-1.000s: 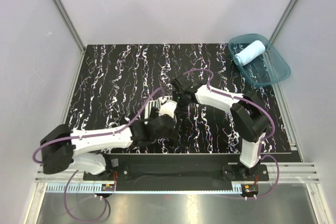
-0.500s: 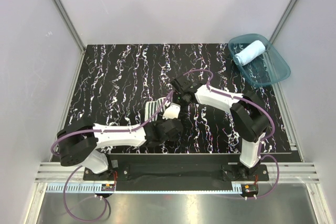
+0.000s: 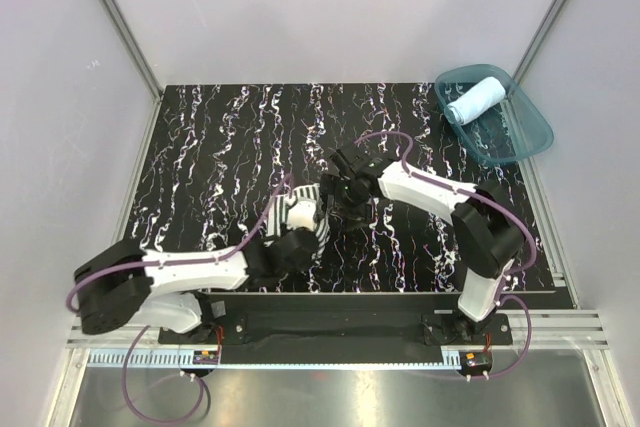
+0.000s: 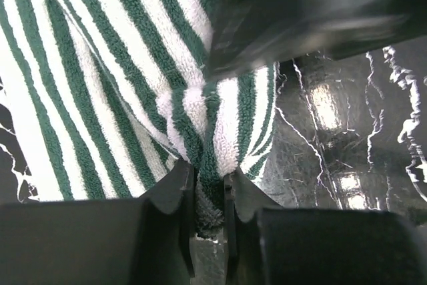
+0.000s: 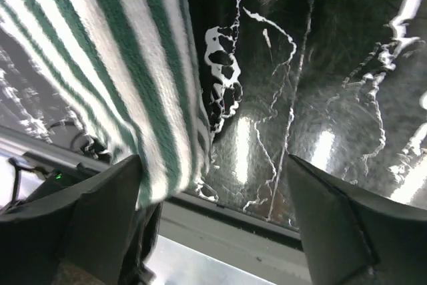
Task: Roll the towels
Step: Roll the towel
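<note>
The black marbled surface (image 3: 220, 147) fills most of the top view. At its upper right corner sits the teal tub (image 3: 540, 137), with the light blue towel (image 3: 475, 100) lying inside it as a finished roll. The striped towel (image 3: 300, 209) is at the middle of the frame, bunched between my two wrists and partly lifted off the surface.

My left jaws are clenched on a narrow fold of it. In the left wrist view, a ridge of green-and-white terry is pinched between the pads at the lower centre while the rest fans away to the upper left. My right jaws stand wide apart and grip nothing — the cloth merely drapes down past the left-hand finger (image 5: 100, 211).

I judge this towel light, limp and thick-piled. It should not slip from the pads, but it will sag and slide on the glossy surface. An edge or corner is the best hold, taken shallow, since a deep bite into a bunch like this one would spoil a straight roll.
</note>
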Tool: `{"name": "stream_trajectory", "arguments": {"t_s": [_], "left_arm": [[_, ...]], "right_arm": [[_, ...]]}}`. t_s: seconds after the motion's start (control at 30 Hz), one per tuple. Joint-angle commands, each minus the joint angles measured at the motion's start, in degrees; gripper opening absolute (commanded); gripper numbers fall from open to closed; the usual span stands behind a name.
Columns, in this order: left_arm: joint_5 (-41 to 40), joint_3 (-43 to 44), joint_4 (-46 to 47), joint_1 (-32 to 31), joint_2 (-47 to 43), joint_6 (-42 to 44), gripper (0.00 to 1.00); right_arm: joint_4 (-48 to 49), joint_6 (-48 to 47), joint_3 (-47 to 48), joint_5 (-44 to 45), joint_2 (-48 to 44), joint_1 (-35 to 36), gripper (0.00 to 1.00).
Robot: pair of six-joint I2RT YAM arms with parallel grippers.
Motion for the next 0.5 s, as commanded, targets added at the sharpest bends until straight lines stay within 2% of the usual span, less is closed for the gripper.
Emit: {"name": "stream_trajectory", "arguments": {"t_s": [0.0, 0.17, 0.27, 0.37, 0.47], "left_arm": [[5.77, -6.75, 10.03, 3.11, -5.62, -0.71, 0.00], [10.01, -13.71, 17.15, 7.41, -13.53, -1.76, 0.00], [14.40, -20.21, 22.95, 11.63, -19.07, -4.31, 0.00], [19.06, -26.71, 28.58, 15.66, -23.64, -7.65, 0.00], [21.17, -30.76, 31.75, 17.09, -26.90, -10.29, 0.00]], "right_arm": [[-3.68, -0.85, 3.59, 2.24, -5.95, -2.63, 0.95], [-1.84, -1.64, 3.24, 1.89, -10.88, -7.47, 0.98], [3.43, -2.43, -0.53, -1.53, -15.96, -9.50, 0.98], [12.29, -0.95, -6.77, -7.42, -18.79, -10.38, 0.99], [22.75, 0.20, -12.66, -14.27, -18.80, -10.38, 1.00]]}}
